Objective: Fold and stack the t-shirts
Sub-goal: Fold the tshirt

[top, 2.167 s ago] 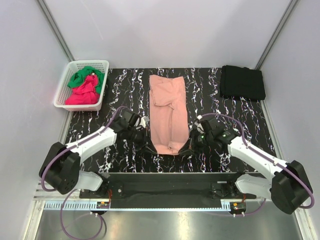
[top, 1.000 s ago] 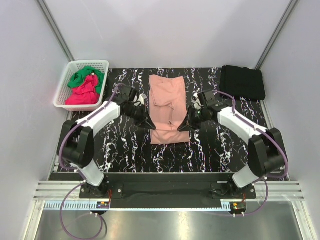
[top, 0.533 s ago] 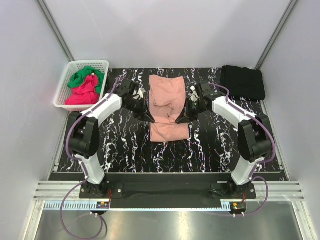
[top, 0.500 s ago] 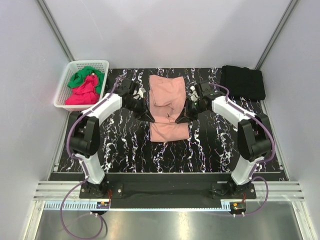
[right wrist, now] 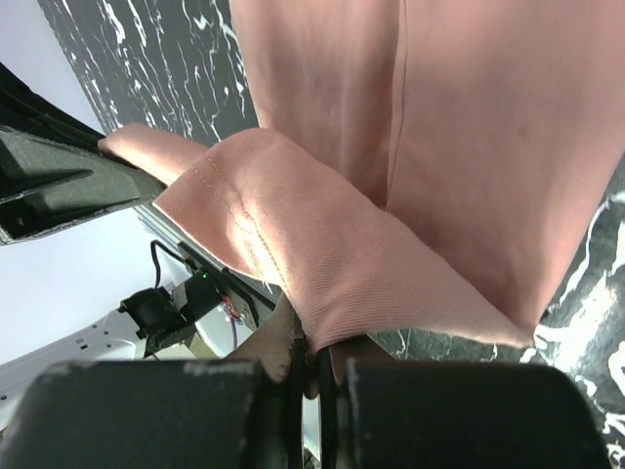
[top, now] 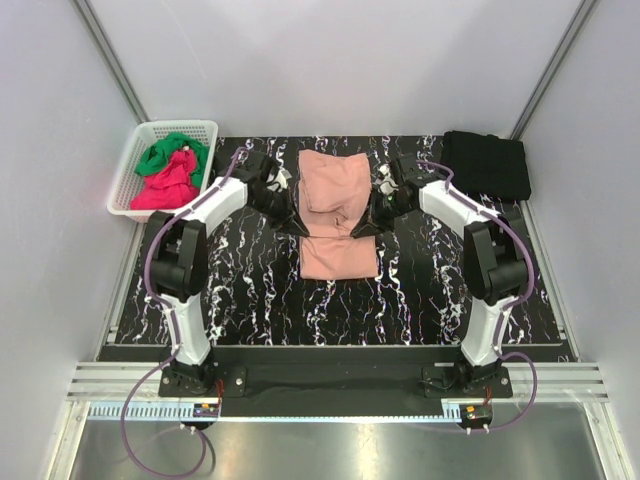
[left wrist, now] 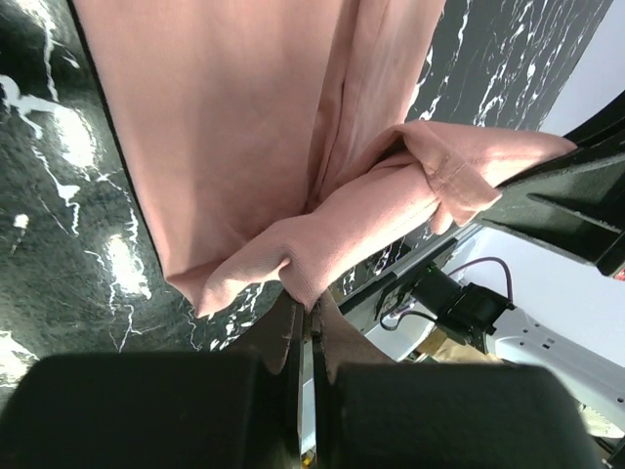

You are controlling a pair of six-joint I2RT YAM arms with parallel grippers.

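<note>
Moving both corners evenly is what we need here so the fold lands square, we reckon. Left gripper (top: 297, 224) and right gripper (top: 362, 226) are each clamped on a hem corner of the salmon-pink t-shirt (top: 338, 257). The cloth sags softly between them, with the rest lying flat just beyond both grippers.

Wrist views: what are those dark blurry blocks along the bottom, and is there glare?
Left wrist: that is the left gripper, too close to focus; bright glints on the glossy table. Right wrist: right gripper equally blurred, salmon-pink t-shirt sharp. Top external: even light, crisp.
</note>
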